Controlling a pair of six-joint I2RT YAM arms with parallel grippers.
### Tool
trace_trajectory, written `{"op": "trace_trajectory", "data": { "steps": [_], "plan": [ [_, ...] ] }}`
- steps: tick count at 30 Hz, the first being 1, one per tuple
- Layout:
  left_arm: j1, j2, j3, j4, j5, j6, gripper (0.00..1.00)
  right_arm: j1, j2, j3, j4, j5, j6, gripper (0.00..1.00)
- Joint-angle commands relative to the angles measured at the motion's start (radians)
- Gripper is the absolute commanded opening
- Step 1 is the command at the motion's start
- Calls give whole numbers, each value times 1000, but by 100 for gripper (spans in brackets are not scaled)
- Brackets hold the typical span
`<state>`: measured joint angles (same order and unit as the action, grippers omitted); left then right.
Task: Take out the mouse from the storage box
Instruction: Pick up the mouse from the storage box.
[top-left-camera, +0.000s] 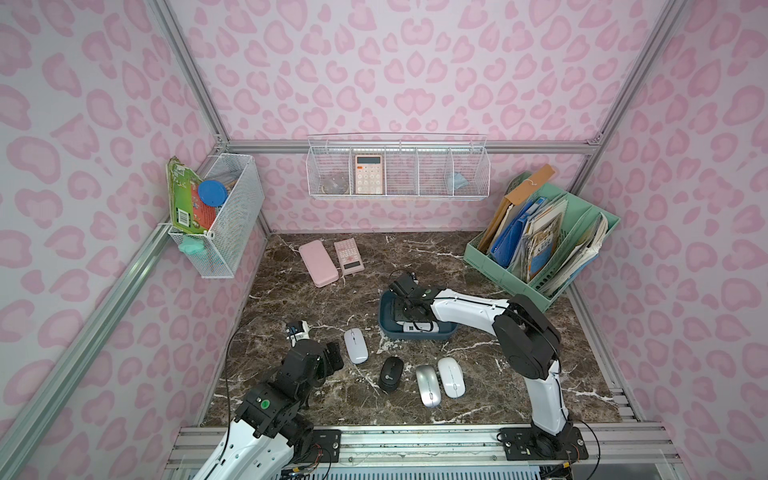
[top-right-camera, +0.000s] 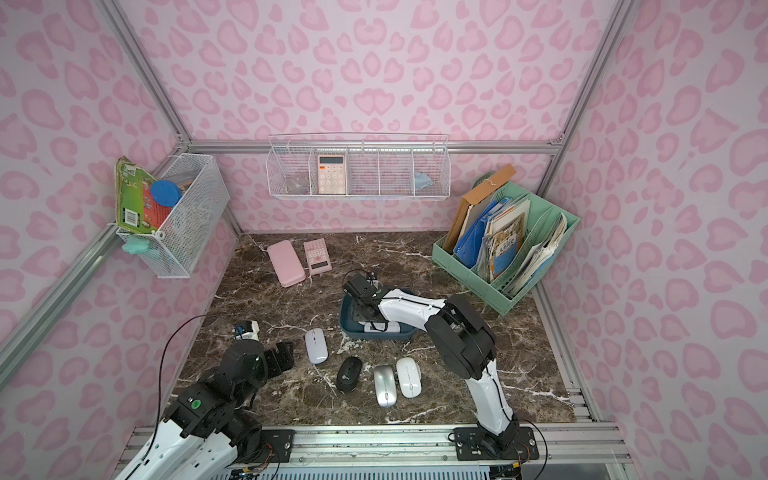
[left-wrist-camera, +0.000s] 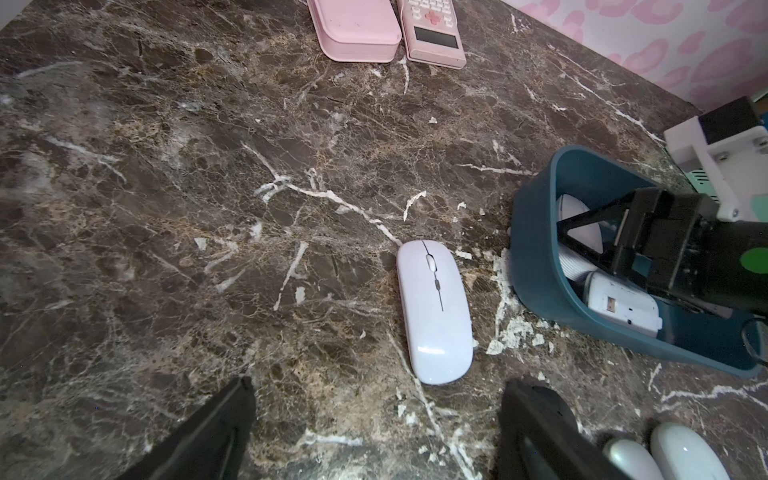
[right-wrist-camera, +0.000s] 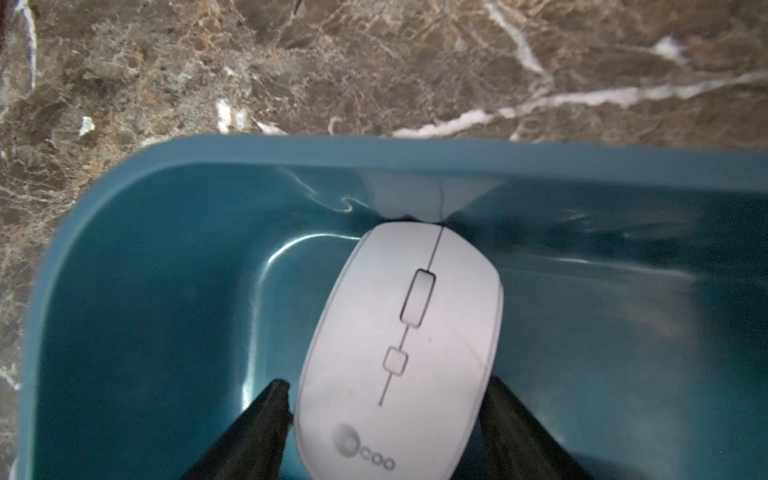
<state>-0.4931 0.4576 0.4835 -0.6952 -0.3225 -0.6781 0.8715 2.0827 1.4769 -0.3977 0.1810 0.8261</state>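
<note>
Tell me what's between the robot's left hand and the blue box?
A white mouse, flat on the table between left hand and storage box; both top views show it.

In both top views the right arm (top-left-camera: 465, 305) (top-right-camera: 411, 309) hides most of the inside of the storage box (top-left-camera: 415, 334) (top-right-camera: 374, 334). In the right wrist view the white mouse (right-wrist-camera: 399, 345) runs off the bottom edge.

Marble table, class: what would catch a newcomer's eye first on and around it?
Pink leopard-print walls surround everything. At the middle of the marble table, the right arm's fingers are closed on a white mouse inside the teal storage box. Nearer the robot, a black mouse lies on the table.
</note>
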Motion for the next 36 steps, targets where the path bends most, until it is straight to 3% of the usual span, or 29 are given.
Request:
{"op": "trace_trajectory", "data": {
  "steps": [1,6,14,19,36],
  "plan": [
    [1,5,-2,16,-12,5,95,5,19,32,-33,26,-13,79],
    [1,13,-2,19,-13,5,95,4,60,72,-58,29,-16,80],
    [1,12,0,17,-13,6,95,5,62,77,-56,34,-23,73],
    [1,12,0,17,-14,6,95,24,32,76,-55,70,-35,67],
    [1,27,0,26,-3,12,95,54,-97,45,-53,127,-65,65]
  ]
}}
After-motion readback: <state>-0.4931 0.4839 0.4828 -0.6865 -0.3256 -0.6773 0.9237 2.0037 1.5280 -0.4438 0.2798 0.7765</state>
